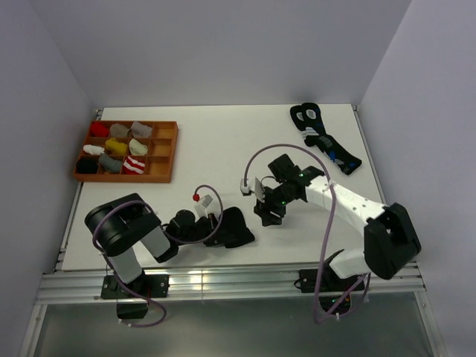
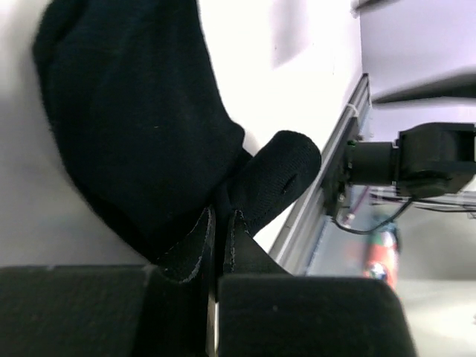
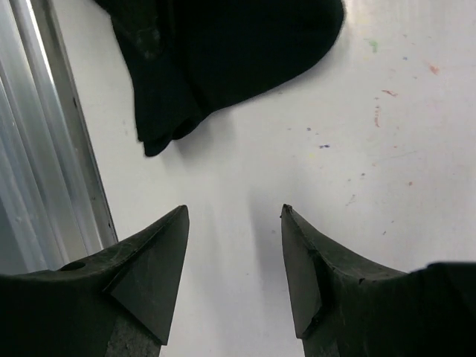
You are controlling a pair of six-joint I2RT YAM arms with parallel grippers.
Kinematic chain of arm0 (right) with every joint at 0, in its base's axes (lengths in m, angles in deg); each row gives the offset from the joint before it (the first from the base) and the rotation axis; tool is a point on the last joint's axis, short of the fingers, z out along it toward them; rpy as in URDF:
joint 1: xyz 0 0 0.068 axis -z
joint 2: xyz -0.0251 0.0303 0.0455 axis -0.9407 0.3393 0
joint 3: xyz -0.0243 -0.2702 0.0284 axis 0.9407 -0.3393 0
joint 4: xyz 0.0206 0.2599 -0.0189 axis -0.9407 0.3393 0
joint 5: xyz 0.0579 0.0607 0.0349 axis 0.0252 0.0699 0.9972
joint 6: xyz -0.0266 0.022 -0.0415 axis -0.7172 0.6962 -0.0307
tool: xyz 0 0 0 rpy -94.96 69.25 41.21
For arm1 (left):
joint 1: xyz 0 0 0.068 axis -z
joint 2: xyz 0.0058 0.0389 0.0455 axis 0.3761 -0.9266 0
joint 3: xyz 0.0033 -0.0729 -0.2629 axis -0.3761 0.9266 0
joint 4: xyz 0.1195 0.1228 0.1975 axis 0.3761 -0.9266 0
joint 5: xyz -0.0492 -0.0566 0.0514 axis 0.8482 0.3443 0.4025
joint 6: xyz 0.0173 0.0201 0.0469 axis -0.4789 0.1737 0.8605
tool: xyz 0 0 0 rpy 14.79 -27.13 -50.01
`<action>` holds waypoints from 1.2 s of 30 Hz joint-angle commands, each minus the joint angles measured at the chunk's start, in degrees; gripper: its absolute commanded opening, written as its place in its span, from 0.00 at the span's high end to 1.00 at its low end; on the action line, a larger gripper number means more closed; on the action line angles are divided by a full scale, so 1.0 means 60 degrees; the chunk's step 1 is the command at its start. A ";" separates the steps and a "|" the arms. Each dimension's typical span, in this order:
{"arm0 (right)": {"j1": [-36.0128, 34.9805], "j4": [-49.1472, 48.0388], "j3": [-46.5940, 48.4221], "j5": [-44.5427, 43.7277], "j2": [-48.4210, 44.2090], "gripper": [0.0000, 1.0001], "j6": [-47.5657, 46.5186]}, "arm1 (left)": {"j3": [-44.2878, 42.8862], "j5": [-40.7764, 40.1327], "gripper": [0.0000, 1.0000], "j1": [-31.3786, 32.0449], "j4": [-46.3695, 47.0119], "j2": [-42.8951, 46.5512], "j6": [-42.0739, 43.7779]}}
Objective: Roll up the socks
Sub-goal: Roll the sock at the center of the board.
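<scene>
The plain black sock (image 1: 238,227) lies crumpled near the table's front edge, left of centre. My left gripper (image 1: 216,227) is shut on its edge; in the left wrist view the fingertips (image 2: 201,230) pinch a fold of the black sock (image 2: 134,126). My right gripper (image 1: 268,216) is open and empty, just right of the sock and apart from it. In the right wrist view the black sock (image 3: 238,52) lies beyond the spread gripper (image 3: 234,216). A red-and-white striped sock bundle (image 1: 134,165) sits in a front compartment of the tray.
An orange compartment tray (image 1: 164,152) at the back left holds several small sock bundles. Dark socks with white rings and blue marks (image 1: 324,138) lie at the back right. The metal table rail (image 1: 223,281) runs close in front of the black sock.
</scene>
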State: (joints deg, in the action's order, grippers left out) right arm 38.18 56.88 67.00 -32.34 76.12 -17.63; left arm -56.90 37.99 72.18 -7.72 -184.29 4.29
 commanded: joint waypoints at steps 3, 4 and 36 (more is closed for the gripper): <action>-0.0833 -0.1610 -0.1580 -0.0140 -0.2084 0.37 -0.1185 | 0.0462 0.1328 0.99 -0.0554 -0.2408 -0.0188 -0.0666; -0.0981 -0.1786 -0.1800 -0.0213 -0.2318 0.36 -0.1200 | 0.0462 0.1561 1.00 -0.0714 -0.2540 -0.0203 -0.0724; -0.5317 -0.5186 -0.3356 -0.3085 -0.1457 0.42 -0.0175 | 0.0169 0.2925 1.00 -0.1507 -0.2176 -0.1155 -0.1399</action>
State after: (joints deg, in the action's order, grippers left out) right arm 7.51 28.38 45.60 -49.92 66.11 -19.62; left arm -57.78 56.67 62.97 -11.72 -188.37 -7.07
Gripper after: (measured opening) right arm 0.579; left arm 0.044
